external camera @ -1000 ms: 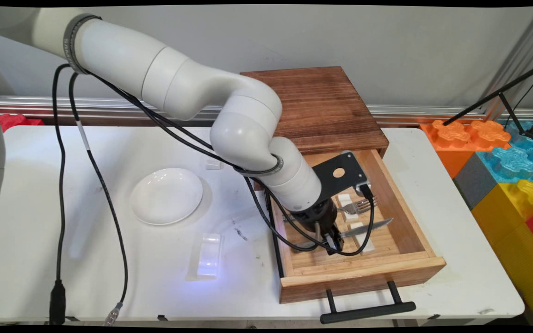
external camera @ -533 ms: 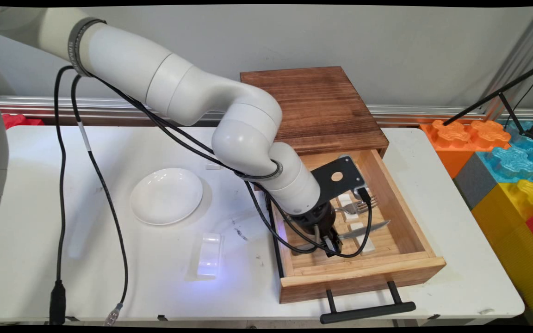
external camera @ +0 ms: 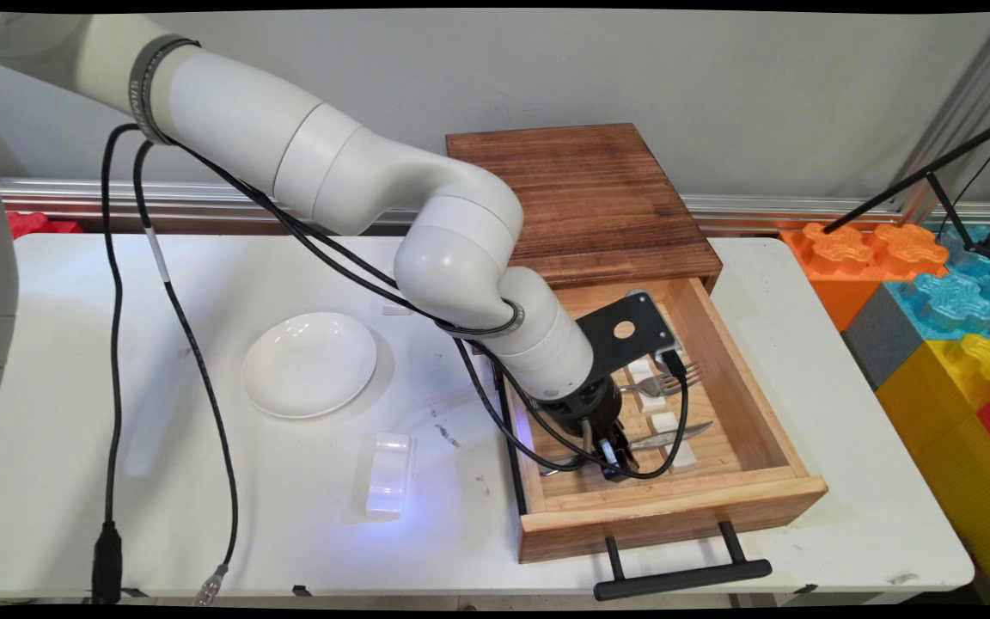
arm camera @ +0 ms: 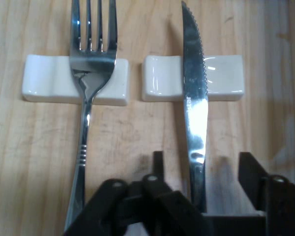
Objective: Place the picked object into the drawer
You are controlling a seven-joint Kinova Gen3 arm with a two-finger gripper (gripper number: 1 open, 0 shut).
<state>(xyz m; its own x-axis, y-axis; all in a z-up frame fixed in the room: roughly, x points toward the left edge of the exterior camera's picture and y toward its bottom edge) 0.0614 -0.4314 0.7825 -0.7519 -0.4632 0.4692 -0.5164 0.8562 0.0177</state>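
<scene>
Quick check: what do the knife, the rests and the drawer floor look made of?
Serrated silver knife: polished metal, likely steel; mirror glare. Small white rectangular rests: glazed ceramic probably, glossy highlights, possibly plastic. Pale wooden drawer floor: unvarnished-looking wood, visible grain, matte.

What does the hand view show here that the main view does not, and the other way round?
Only the hand view shows the knife's serrated edge, the claw open with the knife handle between its fingers, and that fork and knife each lie across their own white rest.

Only the main view shows the open wooden drawer with its black handle, the dark wooden top, the white plate on the table and the small clear tray.

Both show fork, knife, rests and claw inside the drawer.
</scene>
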